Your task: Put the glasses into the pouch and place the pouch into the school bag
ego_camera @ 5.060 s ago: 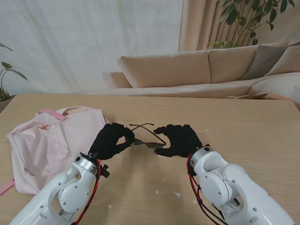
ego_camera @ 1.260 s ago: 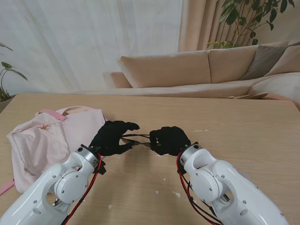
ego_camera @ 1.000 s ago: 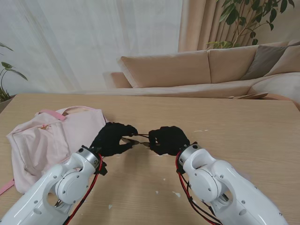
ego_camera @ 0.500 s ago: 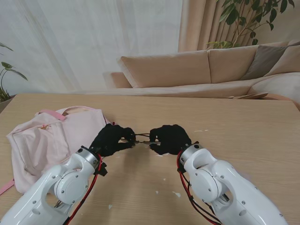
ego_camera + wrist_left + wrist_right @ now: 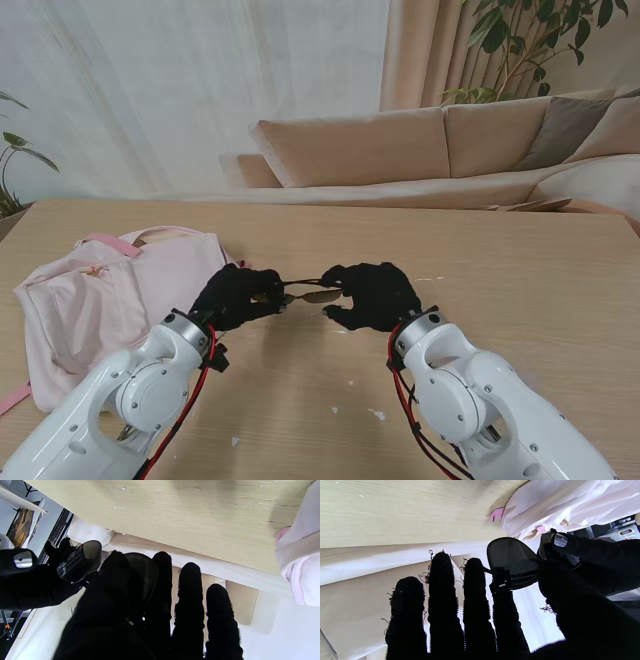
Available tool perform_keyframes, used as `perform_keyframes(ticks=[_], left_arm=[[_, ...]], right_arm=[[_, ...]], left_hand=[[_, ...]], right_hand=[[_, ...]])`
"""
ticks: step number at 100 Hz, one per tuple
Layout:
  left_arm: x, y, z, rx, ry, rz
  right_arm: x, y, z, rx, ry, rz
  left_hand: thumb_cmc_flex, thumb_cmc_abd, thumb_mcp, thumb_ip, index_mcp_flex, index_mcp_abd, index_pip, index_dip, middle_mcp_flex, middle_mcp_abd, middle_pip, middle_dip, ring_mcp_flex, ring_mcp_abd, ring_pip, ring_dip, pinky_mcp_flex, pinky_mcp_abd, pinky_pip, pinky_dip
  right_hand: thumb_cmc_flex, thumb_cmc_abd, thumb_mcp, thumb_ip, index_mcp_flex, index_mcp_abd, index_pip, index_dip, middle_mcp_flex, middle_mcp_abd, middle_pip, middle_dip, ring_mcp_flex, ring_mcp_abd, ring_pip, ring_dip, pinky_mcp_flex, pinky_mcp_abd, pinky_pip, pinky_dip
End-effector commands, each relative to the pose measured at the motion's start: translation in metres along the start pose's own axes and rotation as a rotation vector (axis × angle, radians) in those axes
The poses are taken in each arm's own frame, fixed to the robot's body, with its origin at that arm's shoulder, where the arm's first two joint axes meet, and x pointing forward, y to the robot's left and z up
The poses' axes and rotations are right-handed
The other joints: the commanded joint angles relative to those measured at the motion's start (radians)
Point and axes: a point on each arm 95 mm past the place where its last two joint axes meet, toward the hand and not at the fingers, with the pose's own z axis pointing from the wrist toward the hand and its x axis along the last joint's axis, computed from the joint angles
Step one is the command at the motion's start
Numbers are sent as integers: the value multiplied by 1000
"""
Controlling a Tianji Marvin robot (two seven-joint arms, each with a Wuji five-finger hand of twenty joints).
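The dark-lensed glasses (image 5: 306,294) hang folded just above the table's middle, held at the left end. My left hand (image 5: 236,297) pinches the left lens end and my right hand (image 5: 373,295) is part open at the right end, its thumb clear of the glasses. One lens (image 5: 85,556) shows in the left wrist view beside my right hand (image 5: 27,585). The other lens (image 5: 512,560) shows in the right wrist view next to my left hand (image 5: 597,562). The pink school bag (image 5: 110,295) lies flat at the table's left. No pouch is in view.
The wooden table (image 5: 520,290) runs wide to the right of my hands. Small white flecks (image 5: 376,413) lie on it nearer to me. A beige sofa (image 5: 420,150) stands beyond the far edge.
The glasses' temples stood open five seconds ago and are folded now. Over the last second my right hand rose slightly and shifted a little to the right.
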Motion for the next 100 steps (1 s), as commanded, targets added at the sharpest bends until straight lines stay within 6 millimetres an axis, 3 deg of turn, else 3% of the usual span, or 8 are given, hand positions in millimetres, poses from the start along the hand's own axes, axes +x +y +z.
perform_keyframes(ticks=[1,9,36,43,61,77,100], left_arm=[[1,2,0,-6,-6,-4],[0,1,0,-6,-9,-3],[-2,-1,-1,1,-7,8],[-2,-1,-1,3,-4,6],[-2,-2,-2,7,6,4],[-1,-1,-6,8,32,-14],[5,-1,-13,-13,90,-48]], right_arm=[[3,-1,-3,3,-2,12],[1,1,-6,-5,-10,14],[-2,6,-12,-30,-30,5],[-3,5,-12,-34,-31,1],[-3,3,-10,-34,-20,-7],[-3,-1,-5,2,9,-9],[-3,-10,4,55,38,6]], left_hand=[[30,12,175,-2,59,-35,46,20,106,-9,178,83,29,9,42,36,7,20,36,-13],[-1,-10,244,-22,65,-43,54,40,118,-12,191,120,41,11,59,47,13,23,44,-15],[-18,-31,285,-31,72,-60,64,53,122,-16,195,134,43,10,66,52,16,23,50,-15],[-20,-30,289,-31,72,-60,63,53,121,-16,194,135,43,11,65,52,16,22,51,-15],[-26,-39,303,-35,77,-67,62,52,123,-18,189,135,43,12,62,50,17,22,52,-16],[-36,-43,319,-38,80,-76,60,51,123,-19,175,134,38,12,56,47,14,21,52,-17],[-40,-45,327,-41,81,-81,61,54,122,-20,168,139,34,10,51,46,12,18,50,-19]], right_hand=[[-29,-4,-9,23,-38,12,-12,-19,-51,9,-17,-17,-46,3,-18,-22,-16,-6,-18,-4],[-31,-2,-15,23,-47,20,-37,-43,-61,12,-27,-34,-52,3,-31,-28,-20,-5,-24,-3],[-32,4,-30,24,-121,10,-69,-71,-175,14,-49,-49,-156,-1,-79,-42,-86,-19,-59,-4],[-27,8,-42,26,-154,2,-74,-78,-273,25,-87,-76,-240,4,-158,-79,-147,-21,-124,-17],[-13,0,-38,32,-198,9,-92,-84,-380,28,-155,-118,-334,1,-284,-154,-218,-18,-234,-43],[-26,-27,-33,29,-296,30,-140,-96,-508,29,-211,-145,-438,-12,-367,-201,-284,-33,-324,-69],[-34,-44,-30,28,-343,44,-168,-94,-533,19,-200,-144,-449,-15,-375,-212,-294,-36,-351,-70]])
